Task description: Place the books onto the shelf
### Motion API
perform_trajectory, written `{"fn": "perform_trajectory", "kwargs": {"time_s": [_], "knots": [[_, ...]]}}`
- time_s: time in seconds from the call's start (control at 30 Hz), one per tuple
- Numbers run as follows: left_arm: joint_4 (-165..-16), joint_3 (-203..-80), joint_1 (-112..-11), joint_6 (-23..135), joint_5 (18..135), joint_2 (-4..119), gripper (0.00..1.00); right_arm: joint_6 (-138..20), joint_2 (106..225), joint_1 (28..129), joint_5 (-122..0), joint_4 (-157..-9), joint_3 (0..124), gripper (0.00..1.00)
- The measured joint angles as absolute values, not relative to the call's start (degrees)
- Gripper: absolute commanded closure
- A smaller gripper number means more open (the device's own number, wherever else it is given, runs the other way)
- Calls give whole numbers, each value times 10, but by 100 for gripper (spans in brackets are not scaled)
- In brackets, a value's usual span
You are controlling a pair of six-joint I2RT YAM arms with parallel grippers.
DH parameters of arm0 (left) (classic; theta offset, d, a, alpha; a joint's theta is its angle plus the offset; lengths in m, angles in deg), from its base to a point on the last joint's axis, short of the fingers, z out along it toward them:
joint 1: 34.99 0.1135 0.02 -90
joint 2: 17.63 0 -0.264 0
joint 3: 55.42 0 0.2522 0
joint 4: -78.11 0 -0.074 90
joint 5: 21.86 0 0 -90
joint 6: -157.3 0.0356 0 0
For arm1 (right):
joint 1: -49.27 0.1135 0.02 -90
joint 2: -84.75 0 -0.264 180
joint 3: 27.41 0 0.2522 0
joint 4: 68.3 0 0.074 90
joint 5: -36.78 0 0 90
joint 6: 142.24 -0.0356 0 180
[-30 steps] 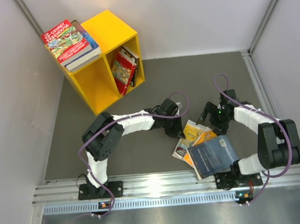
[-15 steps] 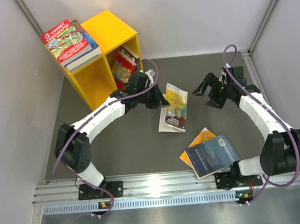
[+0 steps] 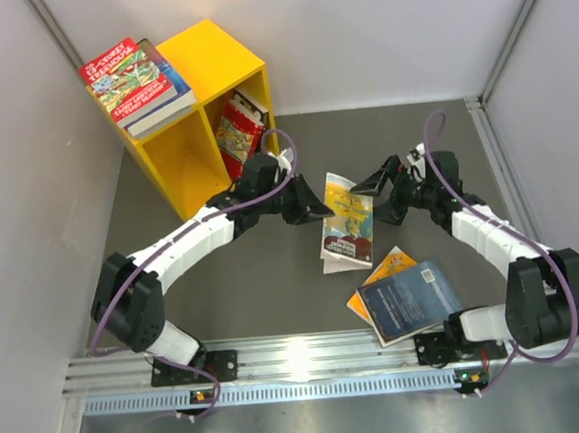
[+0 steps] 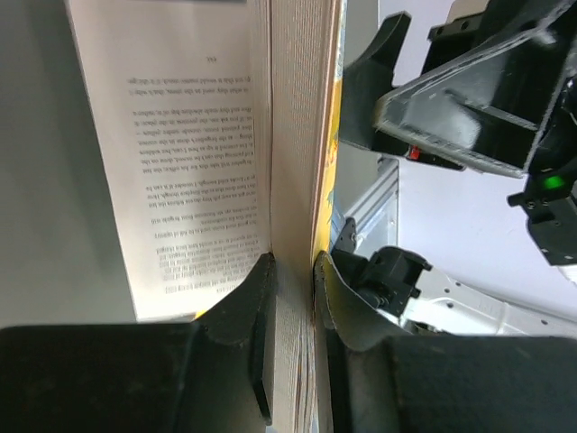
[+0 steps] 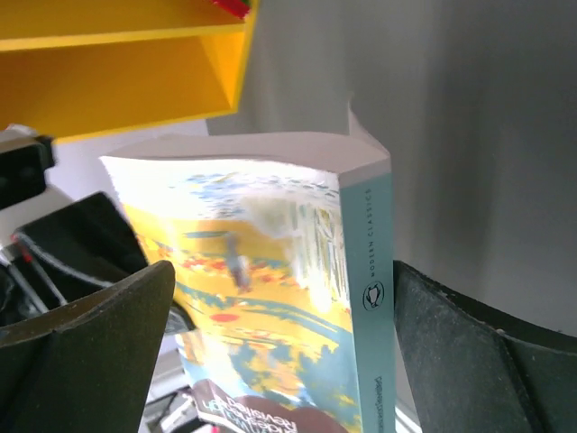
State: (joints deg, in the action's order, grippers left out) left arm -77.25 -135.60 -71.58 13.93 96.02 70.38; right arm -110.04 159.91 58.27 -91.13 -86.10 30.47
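My left gripper [image 3: 318, 210] [image 4: 293, 271] is shut on a yellow-and-blue paperback [image 3: 346, 220] [image 4: 290, 135], pinching its cover and a wad of pages. The rest of the book [image 4: 171, 153] has fallen open. My right gripper [image 3: 375, 184] [image 5: 281, 271] is open, with its fingers on either side of the same book [image 5: 270, 298] but apart from it. The yellow shelf [image 3: 189, 149] [image 5: 117, 81] stands at the back left. A few books [image 3: 240, 132] lean in its right compartment, and its left compartment shows none.
A stack of books [image 3: 136, 80] with a red cartoon cover lies on top of the shelf. A dark blue book [image 3: 411, 300] lies over an orange one [image 3: 389, 266] near the right arm's base. Grey walls close in on both sides.
The left arm lifted the yellow book from the front pile, swung it towards the shelf, then eased it back right. The right gripper came left until it straddled the book.
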Motion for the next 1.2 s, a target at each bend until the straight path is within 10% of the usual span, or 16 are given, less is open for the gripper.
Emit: {"fn": "perform_trajectory", "kwargs": {"time_s": [0.63,0.77,0.9,1.2], "knots": [[-640,-1434,-704,241,1011,696,100,-1291,1605,659,-950,-460,192,50],[-594,-1425,-704,266,994,695,100,-1296,1586,661,-958,-454,168,41],[-602,-1350,-697,265,971,678,100,-1315,1545,667,-986,-440,148,0],[-685,-1227,-698,217,997,632,100,-1323,1519,694,-1032,-393,95,0]]}}
